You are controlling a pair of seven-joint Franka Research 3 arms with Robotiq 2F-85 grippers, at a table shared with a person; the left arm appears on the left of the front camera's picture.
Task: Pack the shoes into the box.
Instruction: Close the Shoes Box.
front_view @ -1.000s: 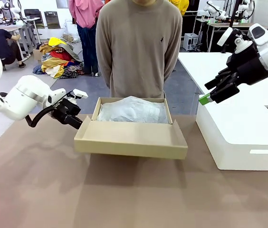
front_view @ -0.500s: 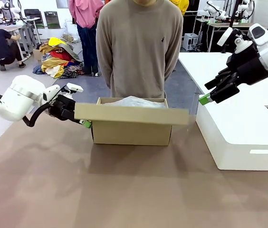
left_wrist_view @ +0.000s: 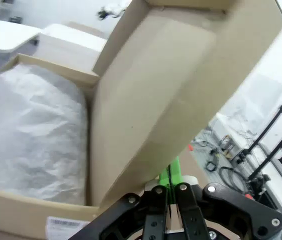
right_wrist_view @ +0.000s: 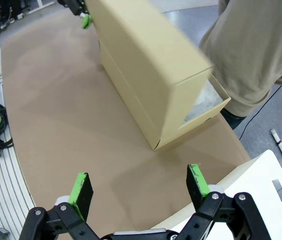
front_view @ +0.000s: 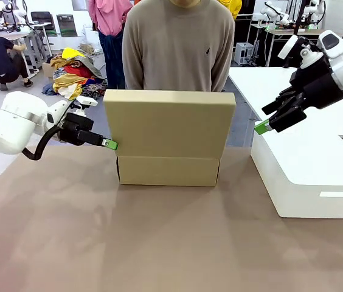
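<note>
The tan cardboard box (front_view: 168,171) stands at the table's middle, its flap lid (front_view: 168,121) raised upright and facing me. My left gripper (front_view: 112,145) is shut, its green tips against the lid's left edge. In the left wrist view the shut fingers (left_wrist_view: 170,176) sit under the tilted lid (left_wrist_view: 156,100), with white tissue paper (left_wrist_view: 31,135) filling the box. The shoes are hidden. My right gripper (front_view: 261,126) hangs open above the right side; its view has the spread gripper (right_wrist_view: 138,187) above the table, short of the box (right_wrist_view: 131,87).
A large white block (front_view: 305,176) sits on the table at the right, under my right arm. A person in a beige sweater (front_view: 177,55) stands right behind the box. Bare brown tabletop (front_view: 159,243) stretches in front of the box.
The box's flap lid swung up from lying flat toward me to standing upright, with my left gripper rising along its left edge. The right arm stayed still.
</note>
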